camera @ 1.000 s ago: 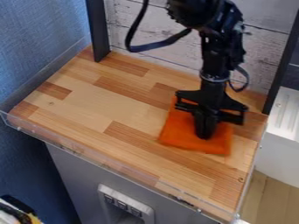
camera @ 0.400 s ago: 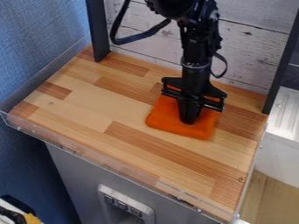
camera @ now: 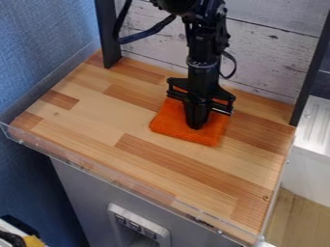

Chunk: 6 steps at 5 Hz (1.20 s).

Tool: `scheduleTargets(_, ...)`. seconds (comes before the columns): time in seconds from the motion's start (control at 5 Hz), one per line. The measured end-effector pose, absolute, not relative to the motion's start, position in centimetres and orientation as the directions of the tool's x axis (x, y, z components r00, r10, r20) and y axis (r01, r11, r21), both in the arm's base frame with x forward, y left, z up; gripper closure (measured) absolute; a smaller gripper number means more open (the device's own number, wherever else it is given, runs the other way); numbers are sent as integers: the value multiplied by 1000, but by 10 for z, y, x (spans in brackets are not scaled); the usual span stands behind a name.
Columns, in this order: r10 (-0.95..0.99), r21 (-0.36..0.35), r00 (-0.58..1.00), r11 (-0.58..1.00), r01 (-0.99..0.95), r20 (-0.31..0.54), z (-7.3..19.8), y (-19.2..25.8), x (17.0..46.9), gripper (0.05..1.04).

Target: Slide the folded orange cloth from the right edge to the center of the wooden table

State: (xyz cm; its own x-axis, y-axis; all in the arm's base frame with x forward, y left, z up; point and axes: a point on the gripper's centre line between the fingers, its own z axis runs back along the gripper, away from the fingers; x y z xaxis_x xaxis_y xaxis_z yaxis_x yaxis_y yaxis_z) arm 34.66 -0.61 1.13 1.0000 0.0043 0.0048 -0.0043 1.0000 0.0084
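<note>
**On the wooden worktop (camera: 116, 113): orange cloth (camera: 171, 120) beneath a black gripper (camera: 197, 126)**

**Handling**
- Worktop, one: the cloth is lying on it, right of centre in the camera view and towards the plank wall (camera: 264, 58). In any shift, you had best be leaving room at that wall and at the clear rim (camera: 97, 171) along the front.
- Arm, one, black (camera: 203, 41): hanging down over the rear. You would do well to be holding its height even, so that its load is not bunching the fabric.
- Cloth, one: spreading out around the gripper's lower end, mostly flat. Light, steady pressure is probably serving you best; too much may be creasing it, too little may be letting it slip. You should be watching its near edge for curling.
- End effector, one: pointing down at the cloth, its two halves appearing together, no gap showing. Whether they are pinching a fold, you cannot tell.

**Materials and forms**
- Worktop: displaying joined wood strips, pale honey to reddish brown, with small knots.
- Plank wall: showing whitish, weathered boards with dark seams.
- Rim: running as a low, transparent strip.
- Arm: carrying a looping dark cable (camera: 147, 34).
- Cloth: presenting a soft, napped-looking surface, roughly square, corners rounding.
- Gripper: bearing a dark crossbar above a narrow, blunt tip.
</note>
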Motion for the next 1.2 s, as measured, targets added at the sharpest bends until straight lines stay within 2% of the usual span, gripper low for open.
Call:
scheduleTargets(0.2,0,9,999,1000,0,-46,14,0,341,847)
scheduleTargets(0.4,10,5,997,1000,-10,-72,29,1,341,594)
scheduleTargets(0.6,9,5,998,1000,-9,-55,55,-2,347,297)
scheduleTargets(0.8,3,6,999,1000,-3,-37,78,-11,350,89)
scheduleTargets(1.2,-3,6,1000,1000,3,-1,111,-24,349,84)
